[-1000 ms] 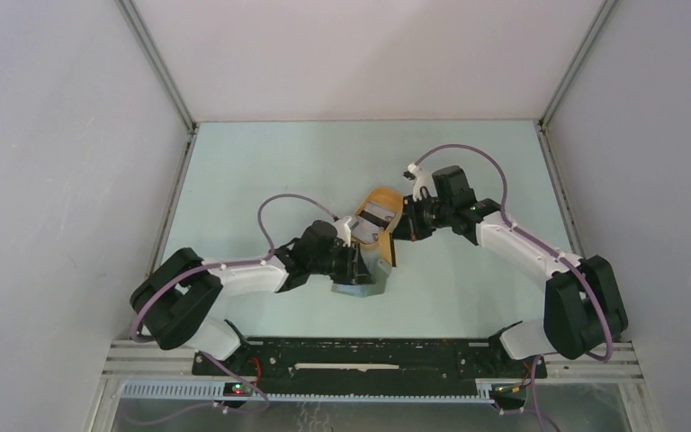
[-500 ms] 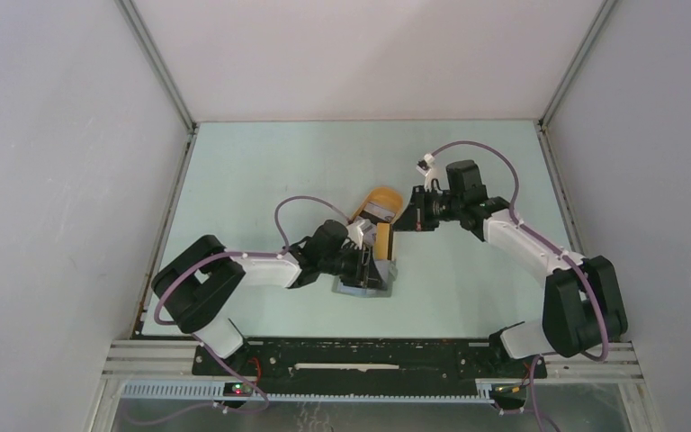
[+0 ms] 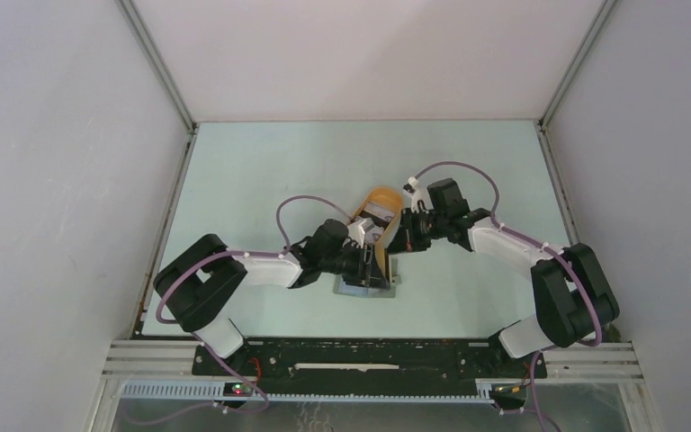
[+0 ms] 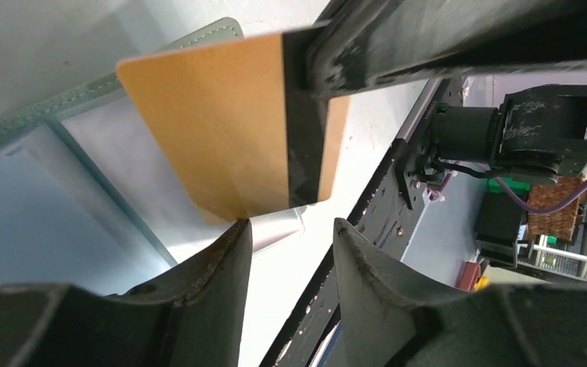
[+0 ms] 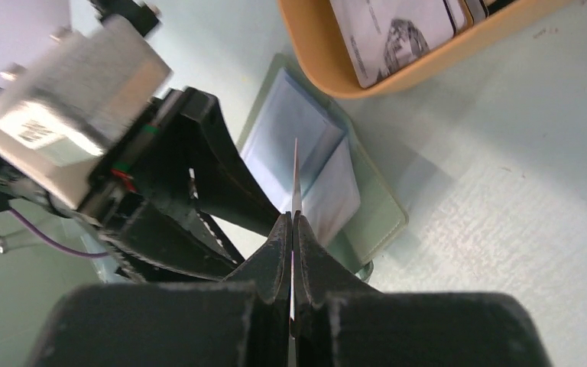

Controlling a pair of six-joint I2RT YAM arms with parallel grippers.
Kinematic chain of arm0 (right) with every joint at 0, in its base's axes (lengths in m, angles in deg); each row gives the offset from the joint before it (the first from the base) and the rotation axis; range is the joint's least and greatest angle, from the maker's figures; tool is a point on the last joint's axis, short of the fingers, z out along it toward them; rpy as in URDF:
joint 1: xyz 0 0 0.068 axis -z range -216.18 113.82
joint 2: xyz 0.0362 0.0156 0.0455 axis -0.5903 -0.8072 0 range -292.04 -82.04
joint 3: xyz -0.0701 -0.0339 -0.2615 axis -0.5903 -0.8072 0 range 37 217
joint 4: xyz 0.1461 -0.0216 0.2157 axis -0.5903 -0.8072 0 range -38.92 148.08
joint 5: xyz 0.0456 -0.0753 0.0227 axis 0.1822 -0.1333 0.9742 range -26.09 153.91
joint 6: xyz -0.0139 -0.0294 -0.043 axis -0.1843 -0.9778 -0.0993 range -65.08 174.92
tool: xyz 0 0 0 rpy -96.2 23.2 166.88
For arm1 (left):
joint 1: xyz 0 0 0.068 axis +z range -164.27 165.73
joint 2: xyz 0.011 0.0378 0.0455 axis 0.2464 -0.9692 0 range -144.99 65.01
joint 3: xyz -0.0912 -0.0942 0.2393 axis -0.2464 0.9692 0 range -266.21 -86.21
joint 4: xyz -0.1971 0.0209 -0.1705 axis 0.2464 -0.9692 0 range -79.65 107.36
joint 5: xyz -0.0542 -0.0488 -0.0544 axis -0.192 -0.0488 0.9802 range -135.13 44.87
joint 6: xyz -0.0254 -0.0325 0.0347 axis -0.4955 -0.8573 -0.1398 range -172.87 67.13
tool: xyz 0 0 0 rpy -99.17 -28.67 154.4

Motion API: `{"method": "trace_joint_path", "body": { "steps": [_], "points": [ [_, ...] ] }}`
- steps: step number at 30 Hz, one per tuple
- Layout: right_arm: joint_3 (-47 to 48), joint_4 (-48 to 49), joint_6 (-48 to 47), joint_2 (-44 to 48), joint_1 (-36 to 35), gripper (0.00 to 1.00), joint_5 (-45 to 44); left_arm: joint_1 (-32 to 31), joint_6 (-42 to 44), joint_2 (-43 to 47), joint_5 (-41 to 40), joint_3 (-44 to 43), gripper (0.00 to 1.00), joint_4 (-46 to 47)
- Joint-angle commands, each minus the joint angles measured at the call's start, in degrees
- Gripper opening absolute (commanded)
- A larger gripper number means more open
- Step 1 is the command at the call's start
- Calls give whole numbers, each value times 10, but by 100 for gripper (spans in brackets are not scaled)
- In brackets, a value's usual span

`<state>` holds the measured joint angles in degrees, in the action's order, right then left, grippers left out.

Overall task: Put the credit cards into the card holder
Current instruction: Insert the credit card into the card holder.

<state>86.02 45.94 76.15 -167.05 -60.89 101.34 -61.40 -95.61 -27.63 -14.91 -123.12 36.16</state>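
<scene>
My right gripper (image 5: 292, 218) is shut on a tan credit card with a dark stripe (image 4: 222, 130), seen edge-on (image 5: 295, 172) in the right wrist view. The card stands upright over the grey-green card holder (image 5: 378, 222), which lies open on the table with its clear pockets up (image 4: 38, 191). My left gripper (image 4: 290, 229) rests at the holder with its jaws apart and nothing between them. Its left fingertip sits right at the card's lower corner. From above, the card (image 3: 384, 247) hangs between the right gripper (image 3: 398, 238) and the left gripper (image 3: 376, 270), above the holder (image 3: 360, 288).
An orange oval tray (image 5: 329, 69) stands just behind the holder with more cards (image 5: 397, 30) lying in it; from above the tray (image 3: 381, 195) is at mid-table. Both arms crowd the same spot, with grey walls on either side.
The right gripper has brought the tan card down toward the holder. The left arm shifted right onto the holder and its jaws have widened.
</scene>
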Motion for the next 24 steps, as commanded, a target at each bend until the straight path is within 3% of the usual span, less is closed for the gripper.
{"method": "trace_joint_path", "body": {
  "steps": [1,6,16,24],
  "points": [
    [-18,7,-16,19,-7,0,-27,-3,-9,27,-1,-19,49,37],
    [-42,27,3,18,-7,0,-17,-1,12,100,-44,-5,51,6],
    [-113,133,115,8,35,0,30,20,21,246,-247,84,50,-95],
    [-124,188,155,-6,22,0,18,22,-22,242,-319,110,48,-109]
  ]
}}
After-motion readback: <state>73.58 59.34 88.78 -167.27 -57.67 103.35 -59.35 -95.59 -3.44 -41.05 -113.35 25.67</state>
